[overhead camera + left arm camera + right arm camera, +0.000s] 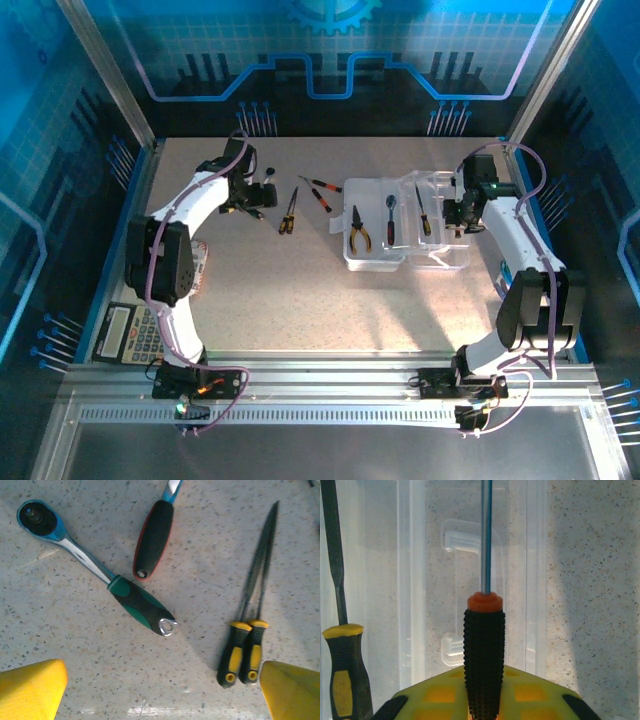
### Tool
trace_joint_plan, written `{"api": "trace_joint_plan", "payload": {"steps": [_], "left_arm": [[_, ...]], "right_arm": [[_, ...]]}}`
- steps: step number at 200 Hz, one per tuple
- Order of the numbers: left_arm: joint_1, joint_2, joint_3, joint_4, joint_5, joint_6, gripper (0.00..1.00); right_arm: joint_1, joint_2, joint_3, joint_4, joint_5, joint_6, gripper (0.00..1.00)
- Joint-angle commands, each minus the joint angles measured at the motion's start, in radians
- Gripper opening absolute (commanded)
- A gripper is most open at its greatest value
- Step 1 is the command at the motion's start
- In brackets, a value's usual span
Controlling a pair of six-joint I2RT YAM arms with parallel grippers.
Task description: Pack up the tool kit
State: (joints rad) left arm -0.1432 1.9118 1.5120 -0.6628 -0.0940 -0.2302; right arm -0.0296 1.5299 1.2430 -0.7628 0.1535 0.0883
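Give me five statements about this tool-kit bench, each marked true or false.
1. The yellow-handled pliers lie inside the clear case. True.
2. The case is shut. False: its lid lies open.
3. The left claw is open above the table. True.
4. The ratchet is in the case. False: it lies on the table beside a red-and-black handle.
5. The calculator sits by the right arm. False: it sits beside the left arm.
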Motion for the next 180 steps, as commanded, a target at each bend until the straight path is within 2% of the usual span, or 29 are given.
{"api": "trace_joint_plan", "payload": {"steps": [1,59,82,123,180], "left_arm": [[0.014,0.047,0.045,-0.042,-0.026,0.034,0.99],[0.027,0.173,0.197,-0.092,-0.019,0.033,0.99],[0.073,0.195,0.194,-0.083,-0.026,-0.025,0.99],[0.181,0.182,0.109,0.011,0.047,-0.120,0.99],[0.200,0.262,0.202,-0.017,0.028,-0.115,0.99]], "right_arm": [[-0.016,-0.005,-0.004,0.003,-0.002,-0.006,0.25],[-0.008,-0.032,0.003,-0.013,-0.005,-0.011,0.40],[0.000,-0.055,0.010,-0.021,-0.007,-0.014,0.47],[0.029,-0.087,0.023,-0.024,-0.035,-0.020,0.61],[0.071,-0.083,0.025,-0.015,-0.047,-0.024,0.77]]}}
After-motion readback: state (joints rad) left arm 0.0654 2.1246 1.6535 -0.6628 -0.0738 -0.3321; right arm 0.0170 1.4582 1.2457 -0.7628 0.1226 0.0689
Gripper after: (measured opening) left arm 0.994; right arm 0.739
